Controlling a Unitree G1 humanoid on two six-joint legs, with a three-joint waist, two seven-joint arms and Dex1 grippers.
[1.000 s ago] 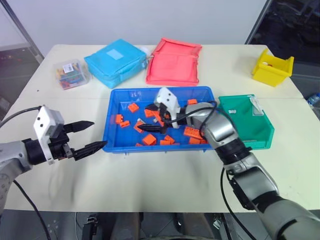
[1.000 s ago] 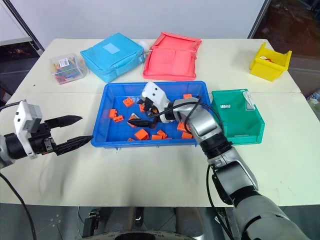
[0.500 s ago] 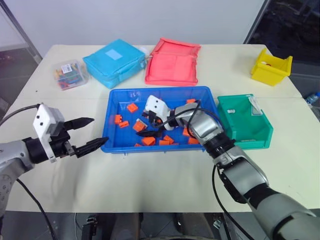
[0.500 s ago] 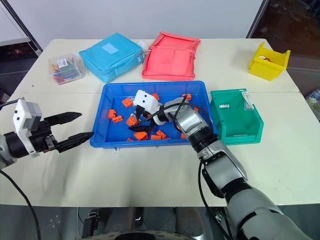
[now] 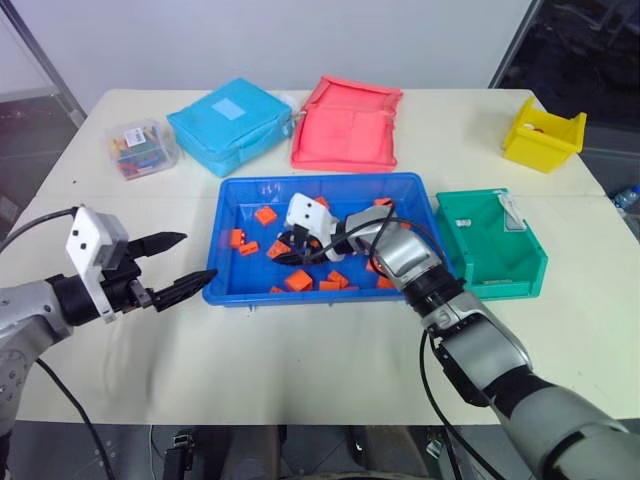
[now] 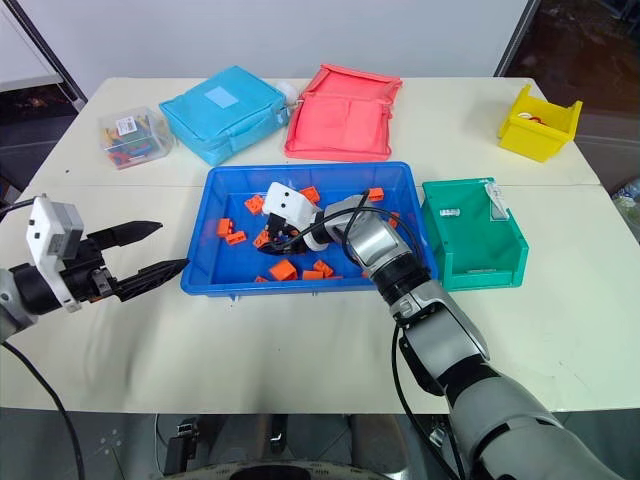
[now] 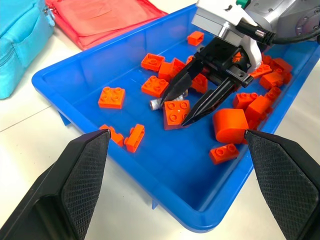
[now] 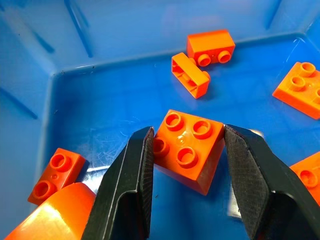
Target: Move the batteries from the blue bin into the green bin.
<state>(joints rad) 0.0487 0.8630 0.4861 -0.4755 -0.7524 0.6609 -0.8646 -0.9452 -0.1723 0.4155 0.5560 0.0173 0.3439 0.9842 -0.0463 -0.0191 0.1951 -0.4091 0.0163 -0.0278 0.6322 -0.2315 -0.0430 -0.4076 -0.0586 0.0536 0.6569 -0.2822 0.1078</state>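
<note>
Outside the blue bin (image 5: 330, 295), at its left front corner, the robot's left gripper (image 5: 200, 257) hovers over the table with its fingers spread wide and nothing between them.

Inside the bin, loose orange blocks cover much of the floor. One battery (image 7: 155, 104) can be made out among them, near the middle of the tray. Both silvery ends show; the middle is hidden behind a finger of the right gripper.

The right gripper (image 7: 173, 112) reaches in from the bin's right side, angled down and pointing to the robot's left. Its two black fingers are clamped on an orange block, one pad against each side in the right wrist view, while the block sits on the tray floor.

The battery lies just outside the jaws, touching or almost touching the outer face of one finger (image 7: 175, 87). By this reading the grip has landed on the wrong piece. The right arm is far nearer the battery than the left. It would need to let go of the block and shift sideways by about a finger's width to straddle the cylinder.

To the right, beside the tray, the green bin (image 5: 490, 255) waits with room to spare.
</note>
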